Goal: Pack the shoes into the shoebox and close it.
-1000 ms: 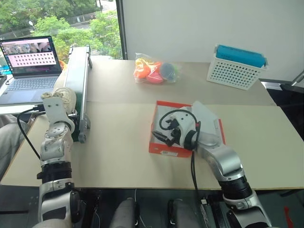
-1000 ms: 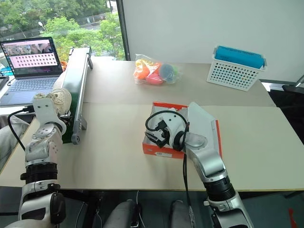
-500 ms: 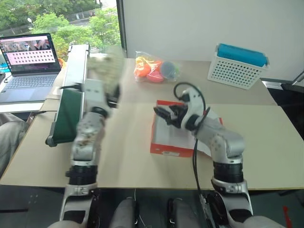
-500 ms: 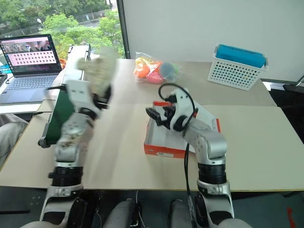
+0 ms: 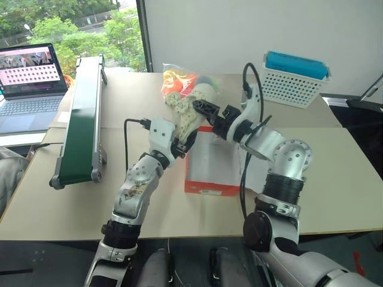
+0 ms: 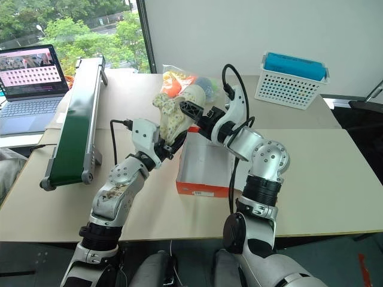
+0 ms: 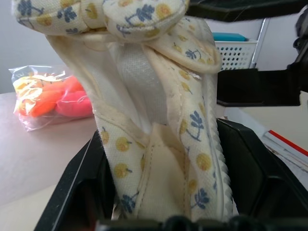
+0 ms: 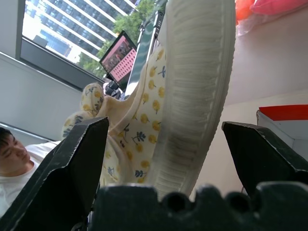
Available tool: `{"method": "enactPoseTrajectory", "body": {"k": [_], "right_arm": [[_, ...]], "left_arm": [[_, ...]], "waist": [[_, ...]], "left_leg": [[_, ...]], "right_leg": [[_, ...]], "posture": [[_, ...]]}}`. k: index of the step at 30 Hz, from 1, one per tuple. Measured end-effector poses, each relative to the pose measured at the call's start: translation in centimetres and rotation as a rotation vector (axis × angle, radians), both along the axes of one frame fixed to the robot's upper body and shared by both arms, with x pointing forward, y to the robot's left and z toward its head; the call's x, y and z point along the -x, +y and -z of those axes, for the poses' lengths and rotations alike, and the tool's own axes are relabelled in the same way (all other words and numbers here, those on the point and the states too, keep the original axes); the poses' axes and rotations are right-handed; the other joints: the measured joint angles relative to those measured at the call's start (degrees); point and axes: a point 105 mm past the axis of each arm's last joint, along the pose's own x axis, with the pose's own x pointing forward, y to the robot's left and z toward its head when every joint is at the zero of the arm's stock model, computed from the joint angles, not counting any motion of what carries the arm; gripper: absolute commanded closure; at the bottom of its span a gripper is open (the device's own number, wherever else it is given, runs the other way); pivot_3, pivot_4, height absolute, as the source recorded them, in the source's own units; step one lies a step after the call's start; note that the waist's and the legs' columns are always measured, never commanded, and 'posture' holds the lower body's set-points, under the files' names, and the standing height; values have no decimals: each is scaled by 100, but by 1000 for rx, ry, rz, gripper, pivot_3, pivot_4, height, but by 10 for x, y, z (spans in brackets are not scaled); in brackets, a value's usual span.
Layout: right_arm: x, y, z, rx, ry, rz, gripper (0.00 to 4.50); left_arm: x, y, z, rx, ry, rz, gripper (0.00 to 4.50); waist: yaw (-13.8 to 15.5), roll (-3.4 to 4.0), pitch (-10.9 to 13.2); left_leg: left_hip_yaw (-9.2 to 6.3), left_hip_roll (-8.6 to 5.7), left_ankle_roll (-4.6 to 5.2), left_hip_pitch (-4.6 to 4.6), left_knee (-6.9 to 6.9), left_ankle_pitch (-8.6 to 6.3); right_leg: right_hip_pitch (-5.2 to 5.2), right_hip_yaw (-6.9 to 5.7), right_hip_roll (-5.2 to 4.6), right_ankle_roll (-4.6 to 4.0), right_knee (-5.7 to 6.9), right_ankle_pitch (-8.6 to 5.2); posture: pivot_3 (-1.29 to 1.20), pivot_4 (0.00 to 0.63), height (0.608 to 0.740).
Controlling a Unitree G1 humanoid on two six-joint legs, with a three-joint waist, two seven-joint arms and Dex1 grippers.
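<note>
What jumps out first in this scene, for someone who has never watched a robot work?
The eye lands on the middle: the left gripper holds up a small cream shoe with a flower print, and the right gripper stands open around its ribbed sole. Just below them an orange-red shoebox sits on the table. A bag of bright toys lies behind, a white basket at the far right.

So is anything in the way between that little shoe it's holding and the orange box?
Nothing visible blocks it. The left gripper holds the shoe just above the shoebox, whose top faces it. The right gripper stands open around the shoe's sole, not below it.
</note>
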Motion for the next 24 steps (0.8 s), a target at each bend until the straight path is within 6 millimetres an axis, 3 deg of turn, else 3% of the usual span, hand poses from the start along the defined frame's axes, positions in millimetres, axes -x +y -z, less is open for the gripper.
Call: {"method": "enactPoseTrajectory", "body": {"k": [2,5,13,21,23,24], "right_arm": [[-2,0,2,-4,12,11,0],[-5,-4,1,-13,15,41,705],[-6,-5,-4,-46,3,56,3381],[-6,-6,-3,-65,21,59,3381],[-7,-6,-3,-69,24,62,3442],[-7,-6,-3,-70,24,64,3442]], "left_arm": [[0,0,0,-1,-1,4,1657],[0,-1,-1,-1,-3,5,1672],[-1,-1,-4,-7,-14,-4,1672],[-1,-2,-3,-54,-28,-12,1672],[-1,-3,-3,-57,-30,-14,906],[-1,-3,-3,-57,-30,-15,779]], "waist": [[0,0,0],[1,0,0],[1,0,0],[2,0,0],[2,0,0],[2,0,0]], "left_leg": [[0,0,0,0,0,0],[0,0,0,0,0,0],[0,0,0,-1,0,0],[0,0,0,-1,0,0],[-1,0,0,-1,0,0],[0,0,0,-1,0,0]], "right_leg": [[0,0,0,0,0,0],[0,0,0,0,0,0],[0,1,1,1,0,0],[0,1,1,1,0,0],[0,1,2,1,0,0],[0,1,2,1,0,0]], "posture": [[0,150,699],[0,150,699],[0,150,699],[0,150,699],[0,150,699],[0,150,699]]}}
